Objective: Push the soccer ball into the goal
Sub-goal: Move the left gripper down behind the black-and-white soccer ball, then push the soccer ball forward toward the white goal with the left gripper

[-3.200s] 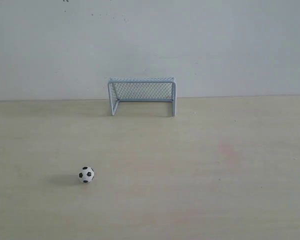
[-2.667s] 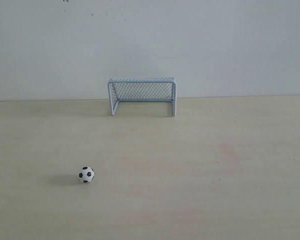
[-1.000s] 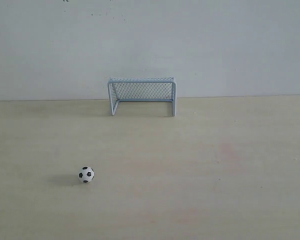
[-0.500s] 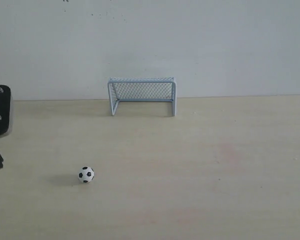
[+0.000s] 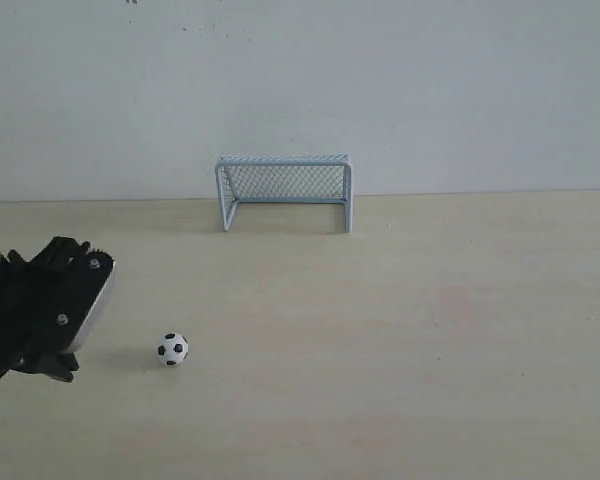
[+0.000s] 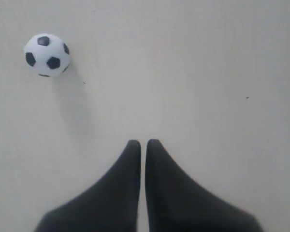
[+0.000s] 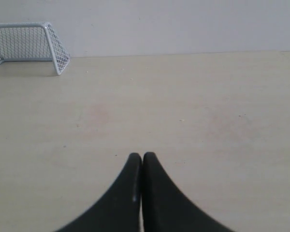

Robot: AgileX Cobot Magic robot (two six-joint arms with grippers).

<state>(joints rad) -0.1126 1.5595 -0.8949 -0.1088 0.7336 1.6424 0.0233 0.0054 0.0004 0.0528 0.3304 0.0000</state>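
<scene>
The soccer ball (image 5: pixel 173 348), tiny and white with black patches, rests on the pale tabletop at the front left. The pale blue-white goal (image 5: pixel 284 190) stands far behind it against the wall, its mouth facing the front. My left arm (image 5: pixel 50 305) hangs just left of the ball without touching it. In the left wrist view the left gripper (image 6: pixel 143 141) is shut with nothing in it, and the ball (image 6: pixel 47 54) lies ahead and off to one side. The right gripper (image 7: pixel 142 154) is shut and empty, out of the exterior view, with the goal (image 7: pixel 29 43) far ahead of it.
A plain white wall (image 5: pixel 430 90) runs along the back edge of the wooden table (image 5: pixel 430 330), right behind the goal. Bare tabletop lies between the ball and the goal.
The left arm has come into the exterior view from the left edge and moved right and down toward the ball. The ball and the goal have not moved.
</scene>
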